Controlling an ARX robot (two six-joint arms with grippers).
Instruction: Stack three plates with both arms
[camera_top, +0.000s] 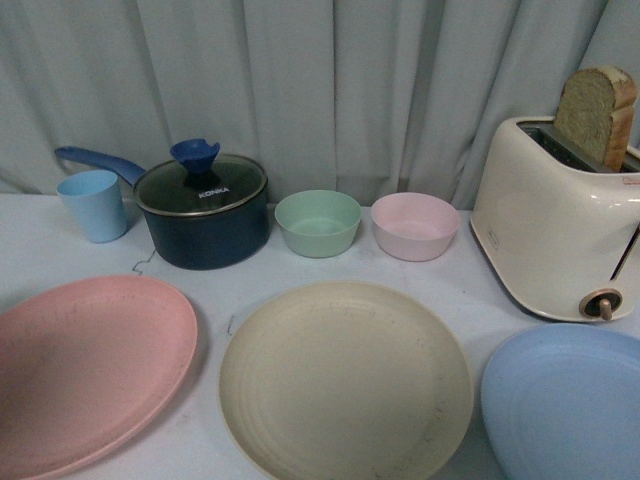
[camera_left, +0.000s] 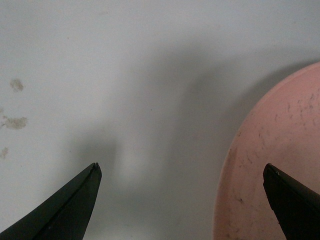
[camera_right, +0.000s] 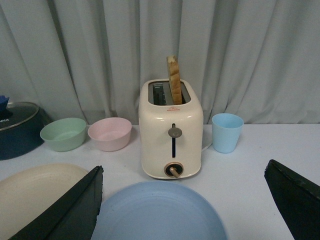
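Note:
Three plates lie side by side along the front of the white table: the pink plate (camera_top: 85, 365) at the left, the cream-beige plate (camera_top: 345, 380) in the middle, the light blue plate (camera_top: 565, 400) at the right. No arm shows in the front view. My left gripper (camera_left: 182, 172) is open, looking down at the table with the pink plate's rim (camera_left: 275, 165) under one finger (camera_left: 292, 200). My right gripper (camera_right: 184, 172) is open over the light blue plate (camera_right: 157, 212), with the cream-beige plate (camera_right: 35, 192) beside it.
Behind the plates stand a light blue cup (camera_top: 93, 205), a dark blue lidded pot (camera_top: 203, 208), a green bowl (camera_top: 318, 222), a pink bowl (camera_top: 414, 225) and a cream toaster (camera_top: 555, 225) holding bread. A second blue cup (camera_right: 227, 132) stands past the toaster. A grey curtain hangs behind.

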